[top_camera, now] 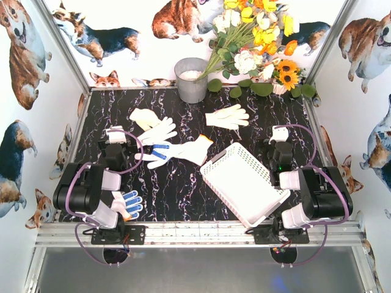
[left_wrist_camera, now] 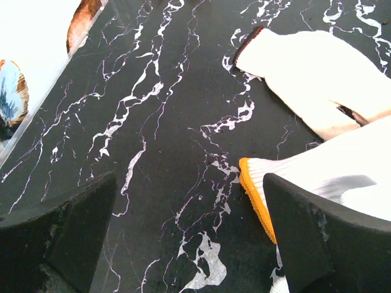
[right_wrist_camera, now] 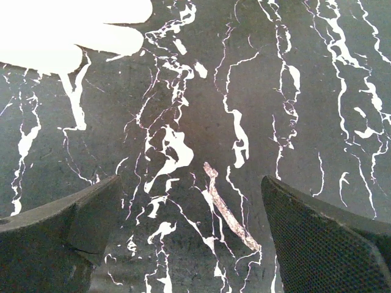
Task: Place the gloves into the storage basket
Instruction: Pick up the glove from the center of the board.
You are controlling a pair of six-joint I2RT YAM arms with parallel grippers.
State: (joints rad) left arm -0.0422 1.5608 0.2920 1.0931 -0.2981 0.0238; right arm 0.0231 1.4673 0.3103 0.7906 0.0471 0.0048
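We see a blue-dotted glove [top_camera: 129, 203] by the left arm's [top_camera: 82, 192] base. Our left claw [left_wrist_camera: 189, 235] gapes wide, gripping nothing, an orange-cuffed glove [left_wrist_camera: 317, 177] just beside its right finger. More gloves [top_camera: 160, 130] lie mid-surface, all outside the storage basket [top_camera: 244, 180] to their right. Our right claw [right_wrist_camera: 189, 235] gapes wide too, holding nothing, above the bare marbled surface [right_wrist_camera: 244, 91]

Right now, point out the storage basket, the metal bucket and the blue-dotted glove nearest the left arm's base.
storage basket [top_camera: 243, 178]: top external view, bare floor.
metal bucket [top_camera: 191, 88]: top external view, outer wall.
blue-dotted glove [top_camera: 131, 202]: top external view, dotted fingers.
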